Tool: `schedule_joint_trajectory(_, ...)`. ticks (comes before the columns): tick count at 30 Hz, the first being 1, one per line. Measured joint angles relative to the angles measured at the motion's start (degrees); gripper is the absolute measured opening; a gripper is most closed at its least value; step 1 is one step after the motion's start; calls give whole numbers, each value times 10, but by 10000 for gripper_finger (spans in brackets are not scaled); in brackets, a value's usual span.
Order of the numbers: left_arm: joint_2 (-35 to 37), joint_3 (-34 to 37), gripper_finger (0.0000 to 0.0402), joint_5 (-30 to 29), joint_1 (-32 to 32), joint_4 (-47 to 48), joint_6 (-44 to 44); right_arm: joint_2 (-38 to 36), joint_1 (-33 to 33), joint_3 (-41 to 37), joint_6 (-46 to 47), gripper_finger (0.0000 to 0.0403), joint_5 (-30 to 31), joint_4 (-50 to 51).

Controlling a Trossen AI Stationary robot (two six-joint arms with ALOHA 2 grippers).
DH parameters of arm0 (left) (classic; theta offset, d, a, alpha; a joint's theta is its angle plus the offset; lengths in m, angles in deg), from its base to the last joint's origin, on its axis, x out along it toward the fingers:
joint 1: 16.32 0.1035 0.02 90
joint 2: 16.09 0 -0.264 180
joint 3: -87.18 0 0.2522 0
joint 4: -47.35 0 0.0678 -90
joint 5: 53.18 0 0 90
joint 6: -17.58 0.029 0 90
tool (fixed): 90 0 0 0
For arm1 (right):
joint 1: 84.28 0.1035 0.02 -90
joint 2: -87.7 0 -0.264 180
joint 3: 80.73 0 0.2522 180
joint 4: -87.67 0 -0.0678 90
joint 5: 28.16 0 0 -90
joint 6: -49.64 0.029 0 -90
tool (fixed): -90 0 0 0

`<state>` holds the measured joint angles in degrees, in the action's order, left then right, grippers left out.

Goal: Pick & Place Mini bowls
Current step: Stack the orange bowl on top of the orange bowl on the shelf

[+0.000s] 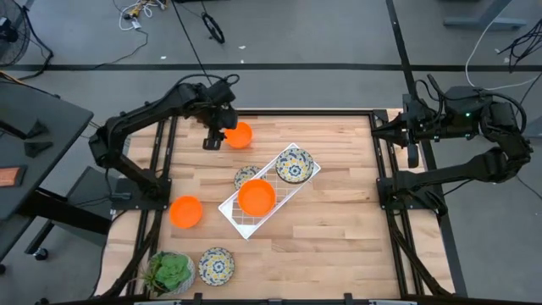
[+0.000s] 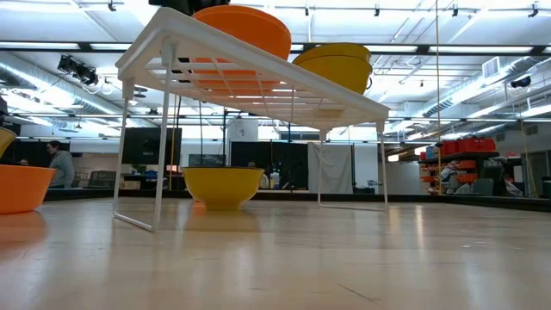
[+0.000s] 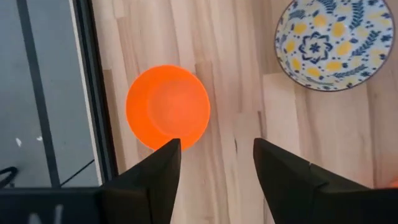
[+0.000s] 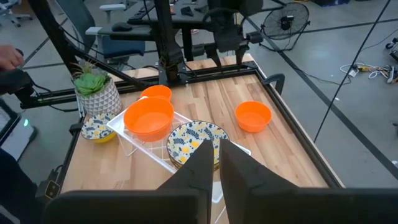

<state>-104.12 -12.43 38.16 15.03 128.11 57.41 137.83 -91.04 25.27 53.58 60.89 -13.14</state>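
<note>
Wooden counter [image 1: 330, 229]: left hand [image 1: 217, 135] is held spread above an orange mini bowl [image 1: 240, 135] near the far edge, nothing pinched; right hand [image 4: 211, 163] is parked, pressed together; a finger landing on the rim could tip or skid it.

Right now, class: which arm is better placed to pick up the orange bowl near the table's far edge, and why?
The left. The left gripper hovers open beside that orange bowl; the right gripper waits shut at the table's right edge, far off.
</note>
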Motion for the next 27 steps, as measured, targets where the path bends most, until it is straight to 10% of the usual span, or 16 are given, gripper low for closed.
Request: schedule_joint_trajectory(27,23,261,209,-11,4,-290,134,0,0,0,0,32,0,0)
